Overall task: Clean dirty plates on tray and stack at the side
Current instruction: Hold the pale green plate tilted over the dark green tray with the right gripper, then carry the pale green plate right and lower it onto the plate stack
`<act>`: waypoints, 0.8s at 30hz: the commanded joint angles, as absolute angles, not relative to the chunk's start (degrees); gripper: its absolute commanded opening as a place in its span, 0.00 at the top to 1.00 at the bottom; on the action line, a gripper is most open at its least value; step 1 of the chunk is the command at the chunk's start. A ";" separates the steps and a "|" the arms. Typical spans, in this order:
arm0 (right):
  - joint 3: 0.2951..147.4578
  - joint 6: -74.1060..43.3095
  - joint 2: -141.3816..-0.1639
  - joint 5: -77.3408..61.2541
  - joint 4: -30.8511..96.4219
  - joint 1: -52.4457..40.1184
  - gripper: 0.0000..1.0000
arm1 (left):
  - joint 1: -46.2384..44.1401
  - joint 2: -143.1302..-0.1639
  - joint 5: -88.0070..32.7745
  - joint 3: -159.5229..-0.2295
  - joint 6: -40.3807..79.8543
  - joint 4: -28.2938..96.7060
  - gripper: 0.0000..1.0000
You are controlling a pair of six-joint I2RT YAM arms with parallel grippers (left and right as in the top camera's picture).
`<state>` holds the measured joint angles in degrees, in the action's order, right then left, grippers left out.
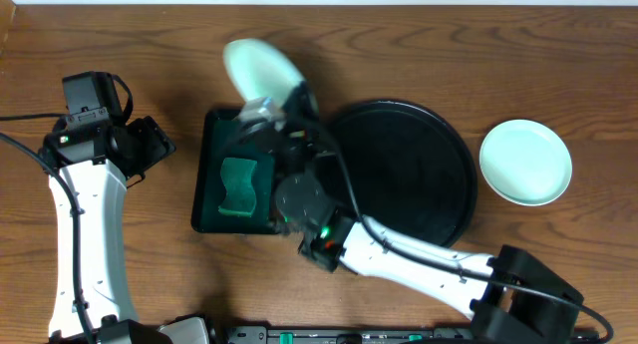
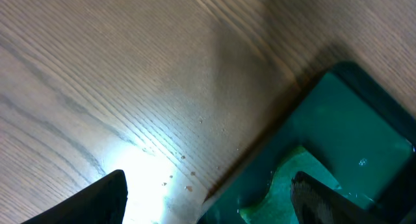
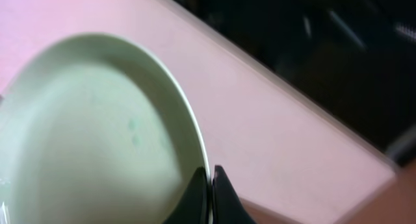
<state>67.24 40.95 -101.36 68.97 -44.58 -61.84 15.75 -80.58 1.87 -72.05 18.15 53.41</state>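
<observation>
Two dark fingers [image 3: 195,197] of the right pincer [image 3: 210,188] are pressed together on the thin rim of a round, shallow white plate with a pale green tint [image 3: 97,133], gripping it by the edge. The right wrist view shows its hollow face with a few faint green specks. The plate's left and lower parts are cut off by the frame, and the pinkish and dark background behind it is too blurred to make out. From overhead this plate is tipped up off the flat and reads as an oval. Its long axis runs from far left to near right, and its near edge is hidden behind the pincer and wrist. It hangs over the far edge of a rectangular dark green tray [image 1: 211,189], which holds a green sponge [image 1: 239,184]. Just to the right lies the large round glossy black tray [image 1: 439,174], its near-left rim covered by the right arm. A second round white plate [image 1: 525,162] lies flat on the wooden tabletop [image 1: 399,45] right of the black tray, apart from it. Whether it is one plate or a stack cannot be told. The left pincer [image 2: 209,188] hangs with its jaws spread wide and nothing between them, over the tabletop left of the green tray.
</observation>
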 commanded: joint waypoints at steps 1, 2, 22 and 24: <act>67.85 21.47 -101.27 74.48 -35.62 -59.11 0.99 | 16.01 -80.42 2.37 -72.93 18.26 53.56 0.20; 67.85 17.04 -101.27 73.63 -30.11 -58.50 0.99 | 16.01 -80.42 2.37 -72.93 18.26 53.56 0.19; 67.85 -26.48 -98.48 41.32 7.94 -43.94 0.99 | 16.01 -80.42 2.37 -72.93 18.24 53.56 0.20; 67.85 -27.90 -96.79 36.77 10.46 -41.43 0.99 | 16.01 -80.42 2.37 -72.93 18.26 53.56 0.20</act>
<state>67.44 -20.38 -101.08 44.21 8.49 -45.15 15.75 -80.58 1.87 -72.05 18.15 53.45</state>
